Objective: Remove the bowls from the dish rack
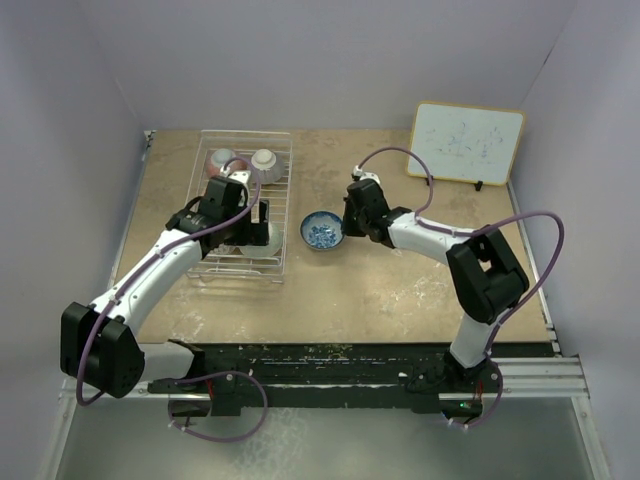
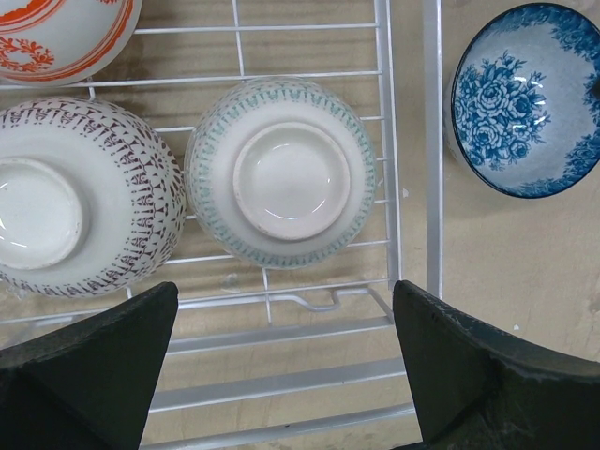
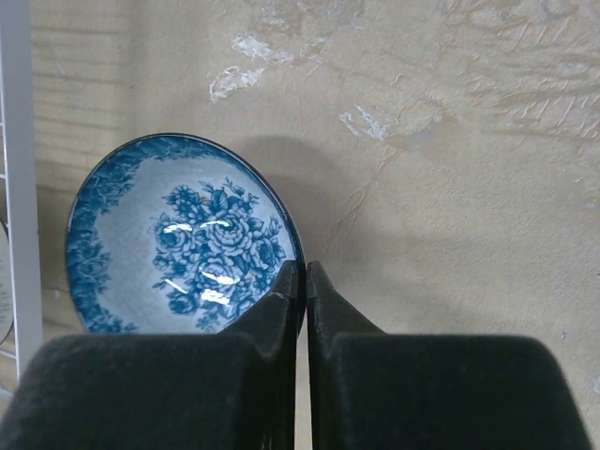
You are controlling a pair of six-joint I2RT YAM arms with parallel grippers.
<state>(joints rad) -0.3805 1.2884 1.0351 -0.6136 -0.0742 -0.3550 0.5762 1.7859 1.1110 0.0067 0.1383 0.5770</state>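
Beside the dish rack (image 2: pixel 433 141): blue bowl (image 3: pixel 187 239) on the counter (image 3: pixel 450 187), release pending.
My right hand (image 3: pixel 302 281) pinches its rim; I judge it must open and lift clear. My left hand (image 2: pixel 284 314) hangs spread above the upturned pale green bowl (image 2: pixel 281 169) in the rack, likely next.

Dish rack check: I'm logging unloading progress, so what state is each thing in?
dish rack, holds bowls
blue bowl, upright on the table, outside the rack
pale green bowl, upside down in the rack
purple bowl, upside down in the rack
red-orange bowl, in the rack, cropped
left end effector, open above the pale green bowl
right end effector, shut on the blue bowl's rim
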